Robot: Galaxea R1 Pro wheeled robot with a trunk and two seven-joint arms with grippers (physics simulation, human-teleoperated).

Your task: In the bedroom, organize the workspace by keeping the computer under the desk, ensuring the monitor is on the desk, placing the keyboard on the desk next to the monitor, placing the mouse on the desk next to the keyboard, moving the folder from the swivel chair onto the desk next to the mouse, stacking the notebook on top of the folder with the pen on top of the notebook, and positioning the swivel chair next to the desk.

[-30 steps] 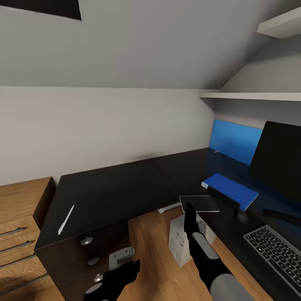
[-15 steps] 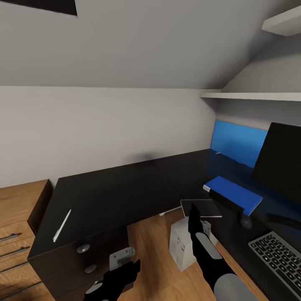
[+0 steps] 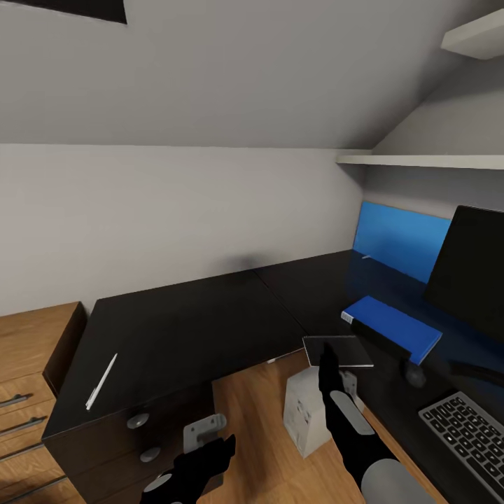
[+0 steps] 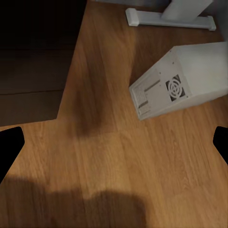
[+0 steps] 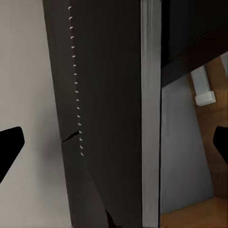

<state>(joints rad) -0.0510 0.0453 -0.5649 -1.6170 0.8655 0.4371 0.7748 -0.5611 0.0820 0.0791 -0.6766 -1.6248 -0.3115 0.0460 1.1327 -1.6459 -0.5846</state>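
A dark notebook (image 3: 346, 348) with a grey page edge lies level, overhanging the black desk's (image 3: 189, 322) inner edge. My right gripper (image 3: 327, 353) is open around it; in the right wrist view the notebook (image 5: 109, 109) sits between widely spread fingertips (image 5: 9, 147). Behind the notebook lie a blue folder (image 3: 395, 327) and the monitor (image 3: 472, 269); to its right are a mouse and a keyboard. A white pen (image 3: 101, 381) rests on the desk's left wing. The white computer (image 3: 304, 413) stands on the floor under the desk. My left gripper (image 3: 210, 451) hangs open and empty above the floor.
A wooden dresser (image 3: 28, 350) abuts the desk's left end, and the desk's own drawers (image 3: 140, 434) face me. A blue panel (image 3: 399, 238) and a wall shelf (image 3: 427, 161) stand behind the monitor. The white desk foot (image 4: 171, 14) lies beyond the computer (image 4: 183, 78).
The camera has turned a little, sliding the desk things down the picture. My right gripper has edged rightward along the notebook's near edge. The left arm looks unchanged.
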